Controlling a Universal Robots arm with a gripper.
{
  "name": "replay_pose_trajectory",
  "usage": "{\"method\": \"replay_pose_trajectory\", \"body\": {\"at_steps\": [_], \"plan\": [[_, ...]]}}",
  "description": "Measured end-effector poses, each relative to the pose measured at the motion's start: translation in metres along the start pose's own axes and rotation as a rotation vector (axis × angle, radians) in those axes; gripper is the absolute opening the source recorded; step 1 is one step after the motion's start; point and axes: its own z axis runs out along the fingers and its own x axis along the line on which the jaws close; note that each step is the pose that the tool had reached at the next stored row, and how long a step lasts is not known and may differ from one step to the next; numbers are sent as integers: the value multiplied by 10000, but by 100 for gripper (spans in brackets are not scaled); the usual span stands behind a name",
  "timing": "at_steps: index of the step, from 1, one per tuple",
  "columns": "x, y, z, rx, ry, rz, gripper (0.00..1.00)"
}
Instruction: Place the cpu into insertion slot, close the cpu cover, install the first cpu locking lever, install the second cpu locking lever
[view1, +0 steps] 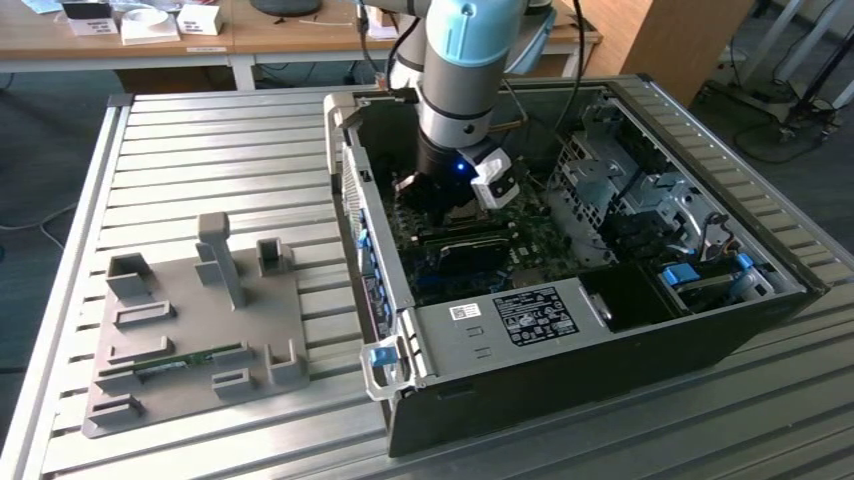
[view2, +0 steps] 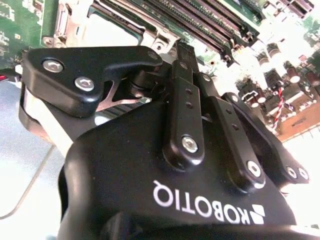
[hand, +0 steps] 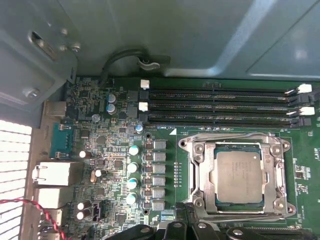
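I'm seeing one cpu (hand: 239, 174) sitting in the insertion slot (hand: 207, 175), with the cpu cover (hand: 276, 176) lying down around it.

In the exterior view, I'm watching one arm reaching down into one open computer case (view1: 534, 330) that is lying on the slatted metal surface (view1: 214, 160); the gripper (view1: 430, 192) is hanging low over the green motherboard (view1: 534, 245), and one grey fixture tray (view1: 200, 345) is sitting apart toward the exterior view's left. In the second wrist view, I'm looking at the fingers (view2: 182, 85), and I cannot tell whether they are released or clenched. In the first wrist view, I'm counting four long black memory slots (hand: 220, 106) lying beside the socket, and the cpu's silver top is showing through the cover's square cut-out.
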Motion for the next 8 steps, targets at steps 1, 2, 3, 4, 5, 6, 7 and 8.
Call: {"method": "replay_pose_trajectory", "body": {"at_steps": [1, 2, 3, 4, 5, 6, 7, 8], "plan": [[-1, 3, -18, 0, 1, 0, 11], [-3, 5, -36, 1, 1, 0, 11], [-4, 8, -53, 0, 1, 0, 11], [-5, 11, -70, 1, 1, 0, 11], [-6, 13, -89, 0, 2, 0, 11], [-7, 16, -106, 1, 2, 0, 11], [-8, 18, -120, 1, 2, 0, 11], [-9, 19, -129, 0, 2, 0, 11]]}}
